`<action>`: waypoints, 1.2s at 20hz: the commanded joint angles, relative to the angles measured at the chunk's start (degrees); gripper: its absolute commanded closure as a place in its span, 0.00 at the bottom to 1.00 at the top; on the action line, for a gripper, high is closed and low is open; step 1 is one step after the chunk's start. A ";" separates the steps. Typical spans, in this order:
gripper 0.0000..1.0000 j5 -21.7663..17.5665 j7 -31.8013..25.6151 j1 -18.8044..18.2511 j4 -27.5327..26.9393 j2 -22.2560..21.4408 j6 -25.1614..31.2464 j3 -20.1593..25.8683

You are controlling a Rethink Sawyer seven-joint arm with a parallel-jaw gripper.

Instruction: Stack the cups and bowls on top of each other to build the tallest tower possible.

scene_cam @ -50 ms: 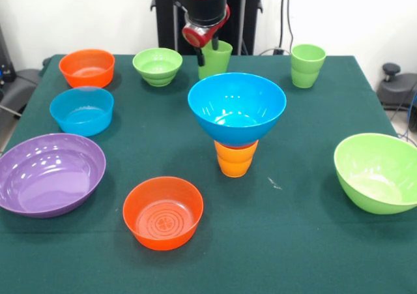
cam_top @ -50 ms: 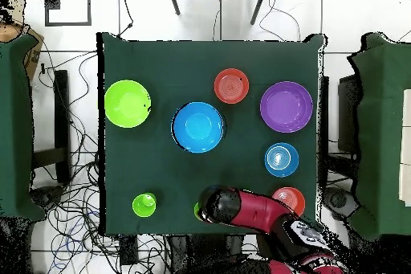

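Hand (scene_cam @ -50 ms: 207, 51): pinched on the green cup (scene_cam @ -50 ms: 216, 58), tilted.
Tower (scene_cam @ -50 ms: 236, 128): blue bowl (scene_cam @ -50 ms: 236, 106) is set on orange cup (scene_cam @ -50 ms: 236, 159).

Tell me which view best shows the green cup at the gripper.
The front view: the green cup stands out below the gripper, tilted, at the table's far edge. Overhead, the arm covers nearly all of it, leaving only a green sliver.

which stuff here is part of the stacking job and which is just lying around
Part of the job:
- tower: big blue bowl on orange cup
- green cup at the gripper
- other green cup
- loose bowls: purple, light blue, two orange, small green, large green

Lying about:
- floor cables
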 commanded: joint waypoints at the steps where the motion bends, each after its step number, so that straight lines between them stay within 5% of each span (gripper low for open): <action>1: 0.00 -1.62 14.15 2.24 -1.47 2.12 -6.83 1.39; 24: 0.00 -2.31 14.17 2.08 -1.93 0.90 -8.64 0.67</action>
